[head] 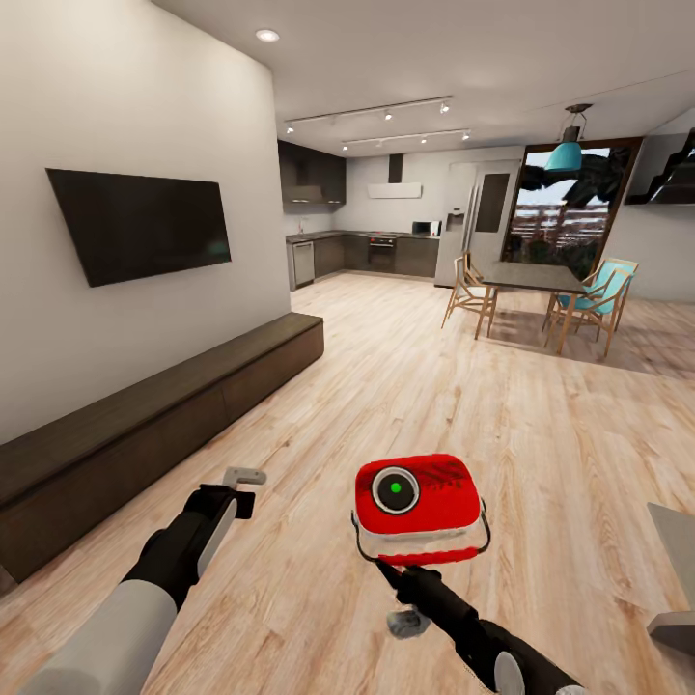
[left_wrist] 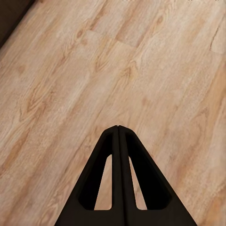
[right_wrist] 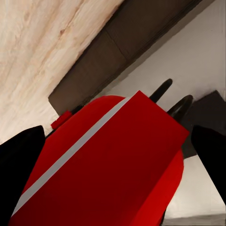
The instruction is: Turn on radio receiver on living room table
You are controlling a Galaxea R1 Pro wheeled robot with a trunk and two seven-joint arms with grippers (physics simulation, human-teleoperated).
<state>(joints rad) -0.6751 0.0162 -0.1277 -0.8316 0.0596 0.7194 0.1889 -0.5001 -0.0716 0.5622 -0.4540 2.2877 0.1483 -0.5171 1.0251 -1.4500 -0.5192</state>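
Low at centre frame, the right tool (head: 417, 571) pinches the radio receiver (head: 417, 507), held up over the floor. Its long axis lies crosswise, dial up. The left tool (left_wrist: 117, 129), pressed together, stands well apart at lower left.

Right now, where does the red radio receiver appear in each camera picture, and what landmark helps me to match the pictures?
Head view: the radio receiver is low and just right of centre, held up over the wood floor by the right pincer.
Left wrist view: the radio is not in this picture.
Right wrist view: the radio's red body with a white band is at the centre.
Shared landmark: the long dark bench cabinet against the white wall.
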